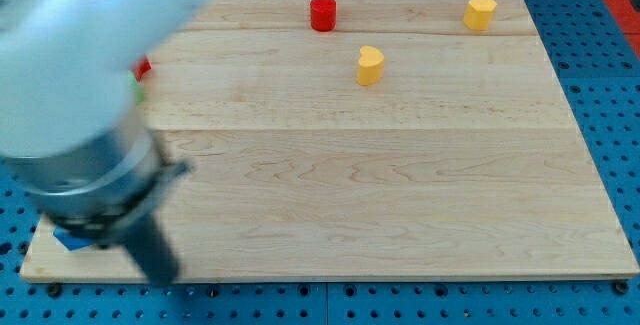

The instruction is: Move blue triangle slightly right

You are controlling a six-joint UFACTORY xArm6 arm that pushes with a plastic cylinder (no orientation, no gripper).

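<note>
Camera view looks down on a pale wooden desk (400,185) lying on a blue perforated surface (600,65). My arm (90,95) fills the upper left and left of the frame as a large blurred shape, white above and grey lower down, and a dark part (150,250) runs from it toward the lower left of the frame. I carry no gripper, so nothing is clenched, released or grasped; the rod ends in my tip, and I cannot make out its very end in the blur.

A small patch of blue (70,238) shows at the lower left corner of the desk, just under the grey part of my arm — most likely the blue triangle, though its shape is mostly covered. The dark part of my arm sits just to the right of that patch.

Along the top edge stands a red cylinder (322,13), near the middle of the frame. A yellow block (480,11) sits at the upper right, and a yellow heart-shaped block (370,65) lies below and between those two. At the left, beside my arm's edge, a sliver of red (144,66) and a sliver of green (139,92) peek out — their shapes are hidden.
</note>
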